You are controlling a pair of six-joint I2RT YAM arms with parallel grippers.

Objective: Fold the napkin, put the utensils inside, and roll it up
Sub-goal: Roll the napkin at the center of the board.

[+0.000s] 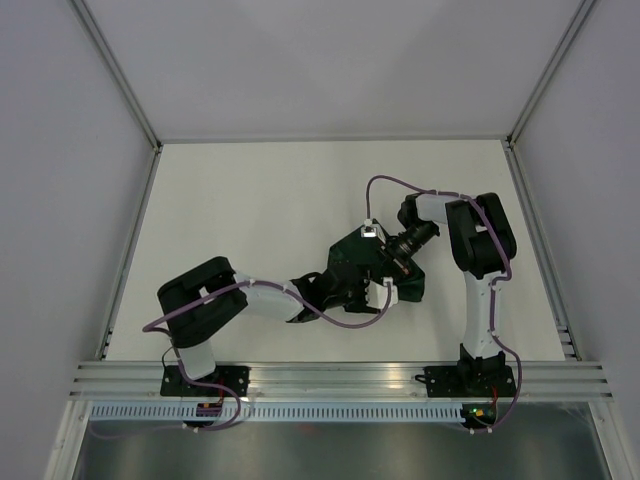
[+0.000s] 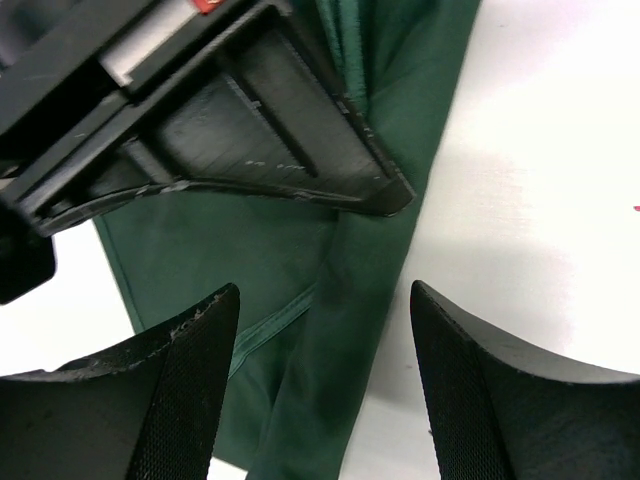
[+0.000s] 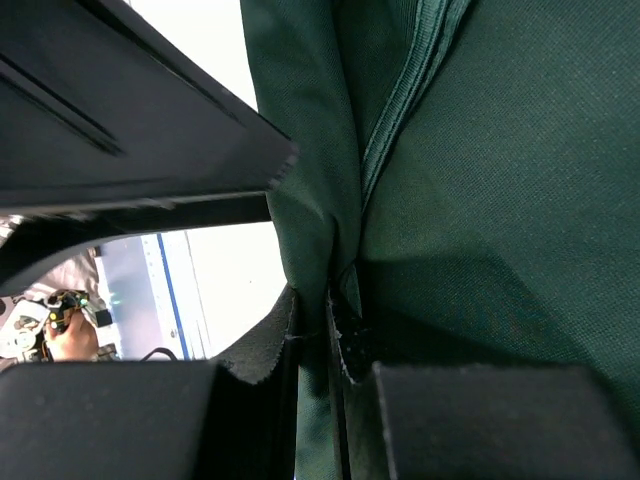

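The dark green napkin [image 1: 408,290] lies bunched on the white table between both grippers. My right gripper [image 1: 388,268] is shut on a raised fold of it. In the right wrist view the fabric [image 3: 500,150] is pinched between the jaws of that gripper [image 3: 318,310]. My left gripper [image 1: 360,295] is open just beside it. In the left wrist view a long fold of the napkin [image 2: 330,330] runs between its spread fingers, and the left gripper [image 2: 322,290] is not gripping it. The right gripper's finger [image 2: 300,150] shows just above. No utensils are in view.
The white table [image 1: 250,200] is boxed in by grey walls with metal posts. An aluminium rail [image 1: 340,375] runs along the near edge by the arm bases. Purple cables loop off both arms, one hanging by the napkin [image 1: 350,320].
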